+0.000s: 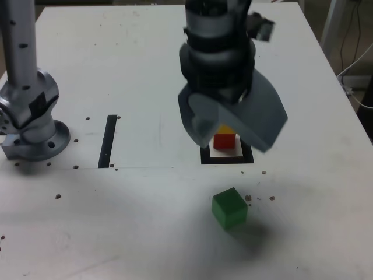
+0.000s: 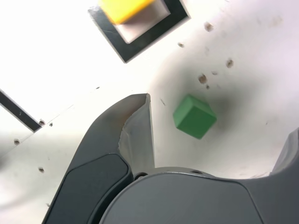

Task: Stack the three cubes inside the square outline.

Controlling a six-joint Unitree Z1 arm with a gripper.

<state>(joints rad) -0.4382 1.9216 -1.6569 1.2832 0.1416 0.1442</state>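
The red cube (image 1: 224, 142) stands inside the black square outline (image 1: 227, 160), and the yellow cube (image 1: 226, 129) rests on top of it. In the wrist view only the yellow cube (image 2: 124, 8) shows over the outline (image 2: 140, 44); the red one is hidden beneath it. The green cube (image 1: 229, 207) lies alone on the white table, nearer the camera than the outline, and appears in the wrist view (image 2: 194, 116) too. My gripper (image 1: 233, 137) hangs open above the table near the green cube, jaws spread wide, holding nothing. In the wrist view the green cube lies between the gripper's (image 2: 215, 140) jaws.
A straight black strip (image 1: 108, 140) runs on the table at the exterior view's left of the outline. The arm's grey base (image 1: 32, 116) stands at the far left. Small dark holes dot the tabletop. The table's right edge (image 1: 344, 99) drops to cables on the floor.
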